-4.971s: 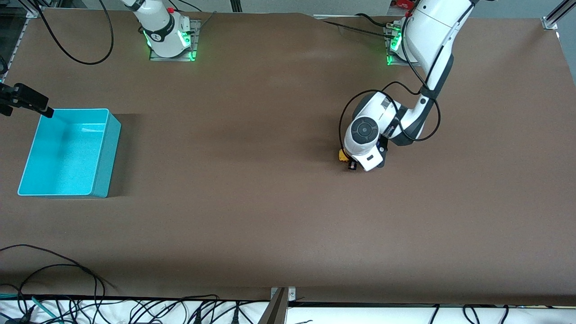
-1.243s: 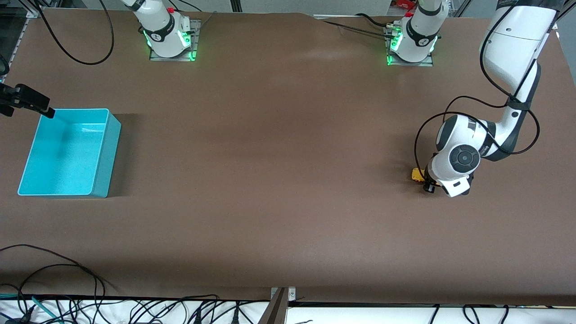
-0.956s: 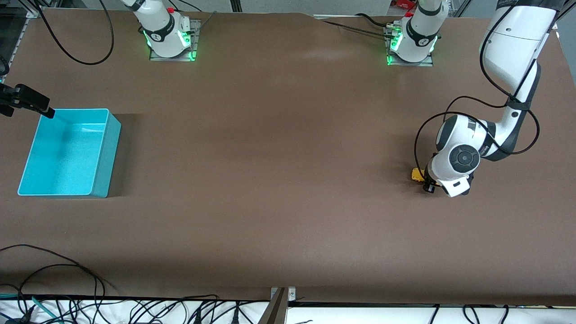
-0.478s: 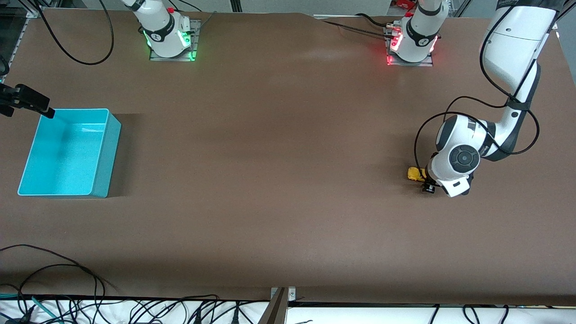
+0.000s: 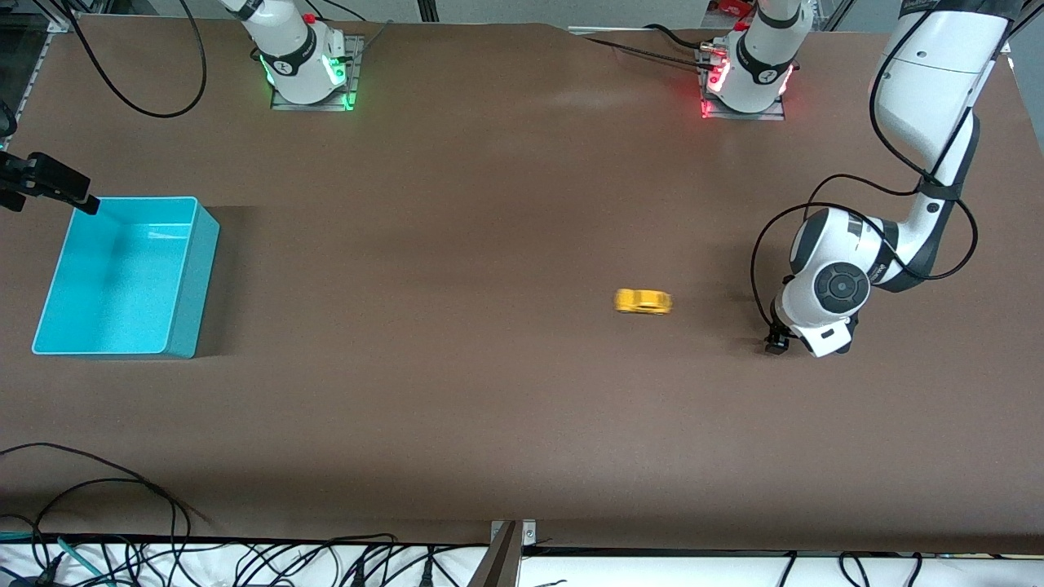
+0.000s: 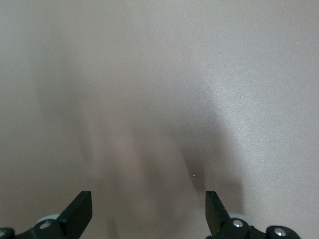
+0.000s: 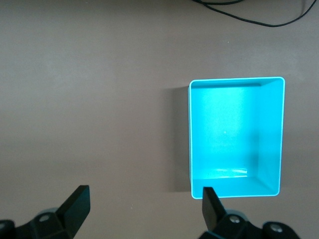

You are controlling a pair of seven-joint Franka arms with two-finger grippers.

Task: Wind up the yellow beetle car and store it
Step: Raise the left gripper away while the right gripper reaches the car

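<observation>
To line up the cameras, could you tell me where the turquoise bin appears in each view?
Front view: the turquoise bin sits at the right arm's end of the table.
Left wrist view: not in it; only bare table.
Right wrist view: the bin, seen from above.
Shared landmark: the brown table.

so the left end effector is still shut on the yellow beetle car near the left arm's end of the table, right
Not quite. The left end effector is open and holds nothing, as the left wrist view shows. In the front view the yellow beetle car sits free on the table, apart from that end effector, toward the left arm's end.
</observation>
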